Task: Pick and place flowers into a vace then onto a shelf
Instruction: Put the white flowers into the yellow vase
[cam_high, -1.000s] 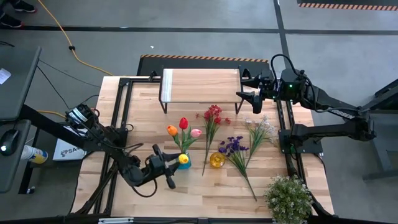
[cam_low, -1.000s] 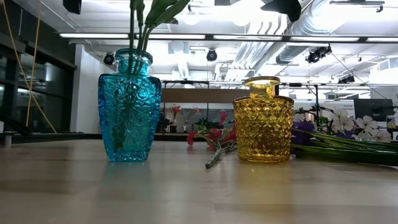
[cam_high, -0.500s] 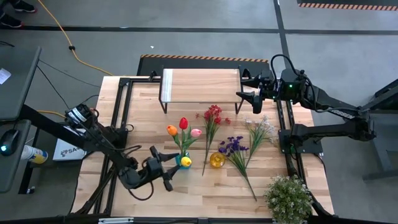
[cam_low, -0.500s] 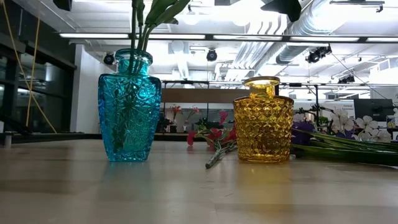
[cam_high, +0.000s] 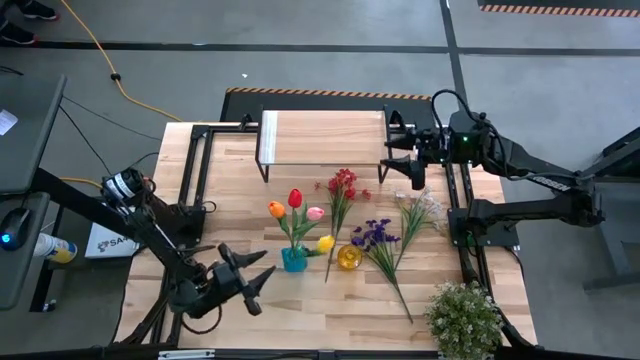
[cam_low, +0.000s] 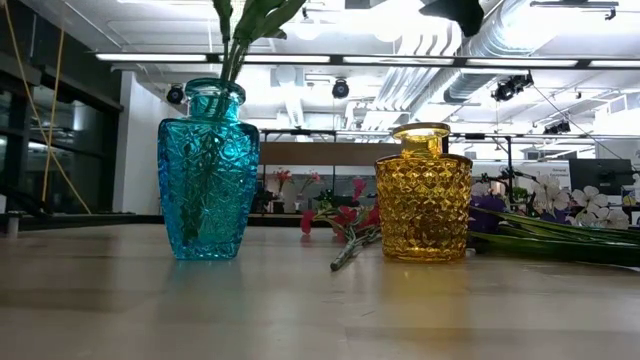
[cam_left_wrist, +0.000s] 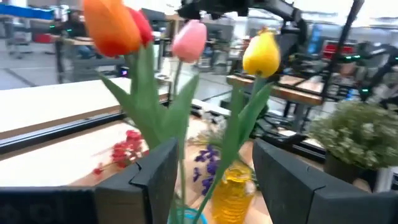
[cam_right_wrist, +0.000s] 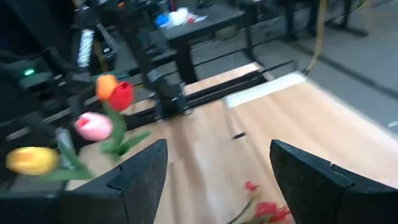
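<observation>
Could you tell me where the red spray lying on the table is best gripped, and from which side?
Probably on the bare lower stem of the red spray, coming straight down from above. It lies flat with blooms toward the shelf, so the thin stem below the leaves gives fingers a clean pinch across it, away from the blue vase.

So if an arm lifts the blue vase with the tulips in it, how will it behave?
The blue vase looks like patterned glass, so probably heavy, breakable and slippery. The tulips lean well above its narrow neck, so it may tip if nudged.
</observation>
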